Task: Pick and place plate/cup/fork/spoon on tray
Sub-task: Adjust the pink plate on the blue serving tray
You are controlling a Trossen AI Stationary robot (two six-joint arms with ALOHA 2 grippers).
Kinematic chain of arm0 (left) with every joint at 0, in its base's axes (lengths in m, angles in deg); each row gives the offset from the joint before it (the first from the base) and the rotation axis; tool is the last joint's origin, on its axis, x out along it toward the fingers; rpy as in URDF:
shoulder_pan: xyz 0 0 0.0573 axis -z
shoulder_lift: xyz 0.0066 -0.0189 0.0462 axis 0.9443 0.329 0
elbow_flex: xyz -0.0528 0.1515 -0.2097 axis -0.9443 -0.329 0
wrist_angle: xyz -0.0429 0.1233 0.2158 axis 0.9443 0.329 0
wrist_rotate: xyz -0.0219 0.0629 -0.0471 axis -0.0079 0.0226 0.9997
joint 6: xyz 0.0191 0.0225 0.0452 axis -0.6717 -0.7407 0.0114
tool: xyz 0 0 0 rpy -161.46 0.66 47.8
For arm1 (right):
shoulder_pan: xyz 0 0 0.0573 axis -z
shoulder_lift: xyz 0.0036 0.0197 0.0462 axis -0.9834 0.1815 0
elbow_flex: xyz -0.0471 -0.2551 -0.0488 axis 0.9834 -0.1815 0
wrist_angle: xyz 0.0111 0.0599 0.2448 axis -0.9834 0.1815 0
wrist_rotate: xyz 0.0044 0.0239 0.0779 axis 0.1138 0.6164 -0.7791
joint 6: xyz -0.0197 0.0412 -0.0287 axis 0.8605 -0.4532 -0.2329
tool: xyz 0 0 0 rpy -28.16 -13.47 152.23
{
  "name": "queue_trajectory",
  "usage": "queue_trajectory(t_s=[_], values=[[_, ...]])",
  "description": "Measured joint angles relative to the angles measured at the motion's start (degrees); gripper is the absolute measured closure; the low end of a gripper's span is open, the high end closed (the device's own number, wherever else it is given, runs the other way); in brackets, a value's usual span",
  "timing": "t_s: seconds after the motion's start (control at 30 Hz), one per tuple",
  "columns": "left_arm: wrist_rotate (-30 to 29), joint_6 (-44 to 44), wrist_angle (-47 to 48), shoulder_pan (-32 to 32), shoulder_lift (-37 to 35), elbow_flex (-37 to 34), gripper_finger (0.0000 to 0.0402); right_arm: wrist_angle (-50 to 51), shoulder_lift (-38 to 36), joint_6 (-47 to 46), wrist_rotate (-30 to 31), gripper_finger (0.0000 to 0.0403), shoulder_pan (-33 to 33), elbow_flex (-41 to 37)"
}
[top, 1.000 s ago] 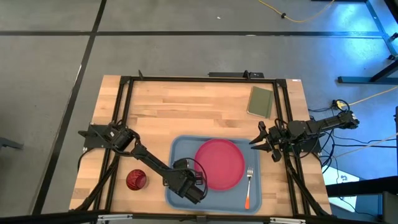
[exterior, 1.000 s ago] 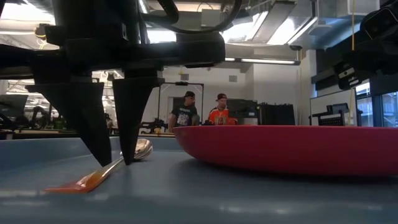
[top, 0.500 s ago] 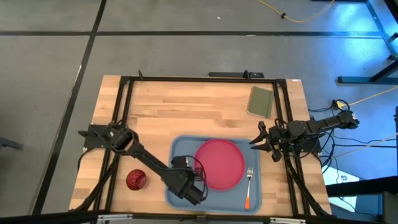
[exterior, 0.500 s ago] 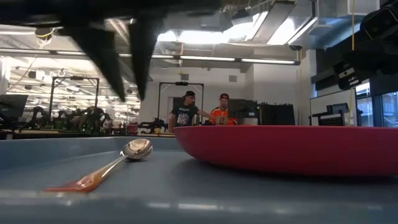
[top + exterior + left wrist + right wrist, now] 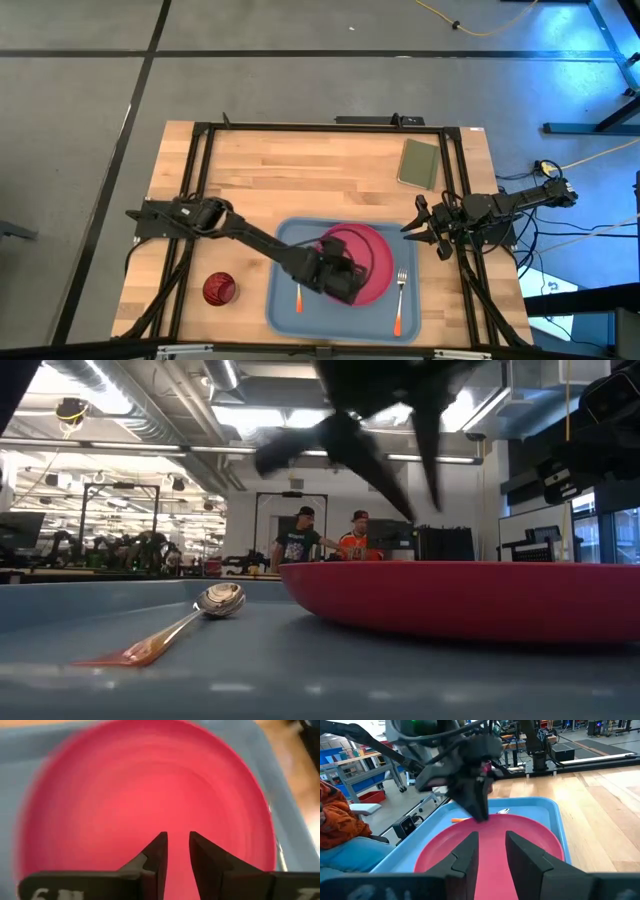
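Note:
The light blue tray [image 5: 282, 240] lies at the table's near middle. On it rest the pink-red plate [image 5: 372, 255], the spoon [image 5: 298, 297] to the plate's left, and the fork [image 5: 399, 298] to its right. The spoon [image 5: 180, 628] lies flat on the tray floor beside the plate [image 5: 470, 600]. The dark red cup [image 5: 219, 289] stands on the wood left of the tray. My left gripper [image 5: 177, 836] hangs open and empty above the plate's left part [image 5: 345, 283], clear of it [image 5: 422, 510]. My right gripper [image 5: 491, 836] waits open at the table's right edge [image 5: 425, 226].
A green pad [image 5: 419, 163] lies at the table's far right. A black frame [image 5: 200, 180] runs along the table's sides. Bare wood [image 5: 300, 175] stretches behind the tray. People stand in the room beyond the table [image 5: 325, 542].
My left gripper has risen from the spoon's neck at the tray's left part and swung toward the table's right, over the plate, rolling its wrist as it went. The spoon stays flat on the tray where it was.

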Motion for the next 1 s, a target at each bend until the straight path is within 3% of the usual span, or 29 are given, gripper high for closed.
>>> queue_trajectory(t_s=[0.1, 0.33, 1.0], values=[[2.8, -1.4, -2.3, 0.5, 1.7, 0.0, 0.0328, 0.0, 0.0, 0.0, 0.0, 0.0301, 0.0, 0.0], [10.1, 6.2, 2.0, 2.2, 2.5, 0.0, 0.0328, 0.0, 0.0, 0.0, 0.0, 0.0301, 0.0, 0.0], [12.4, 14.3, -0.1, 7.7, 2.5, 0.0, 0.0328, 0.0, 0.0, 0.0, 0.0, 0.0301, 0.0, 0.0]])
